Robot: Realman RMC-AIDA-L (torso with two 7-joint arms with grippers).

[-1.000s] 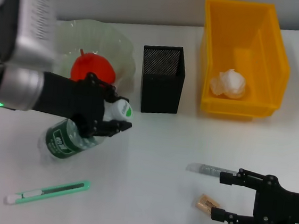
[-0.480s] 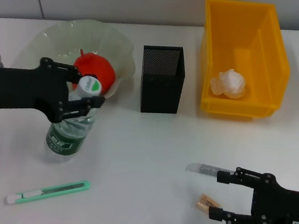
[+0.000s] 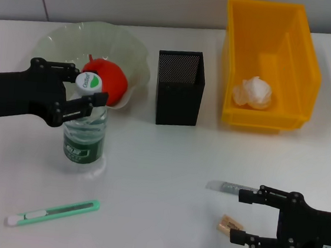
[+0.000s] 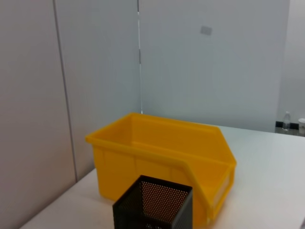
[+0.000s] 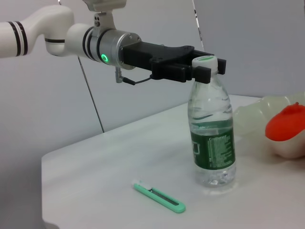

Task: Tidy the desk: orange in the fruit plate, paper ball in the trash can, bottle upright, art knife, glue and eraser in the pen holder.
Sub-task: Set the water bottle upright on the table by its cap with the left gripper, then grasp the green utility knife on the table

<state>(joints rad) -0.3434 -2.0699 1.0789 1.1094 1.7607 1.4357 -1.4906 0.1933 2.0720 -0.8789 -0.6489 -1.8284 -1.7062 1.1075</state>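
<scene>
The clear bottle [image 3: 84, 136] with a green label stands upright on the table in front of the fruit plate [image 3: 56, 38]. My left gripper [image 3: 85, 87] is shut on its neck, just under the white cap; the right wrist view shows the gripper [image 5: 206, 70] and the bottle [image 5: 212, 138]. The orange [image 3: 106, 76] lies in the plate. The paper ball [image 3: 253, 92] lies in the yellow bin [image 3: 305, 62]. The green art knife [image 3: 52, 211] lies at the front left. My right gripper [image 3: 238, 216] is open, low over the table, with the glue [image 3: 223, 186] at its upper finger and the eraser [image 3: 228, 225] by its lower finger.
The black mesh pen holder [image 3: 178, 96] stands between the plate and the bin, and shows in the left wrist view [image 4: 152, 207] in front of the bin [image 4: 162, 162]. The knife [image 5: 159, 196] lies in front of the bottle in the right wrist view.
My left gripper has swung the bottle from tilted to upright and stood it on the table. The arm has drawn back to the left. The right gripper has barely moved.
</scene>
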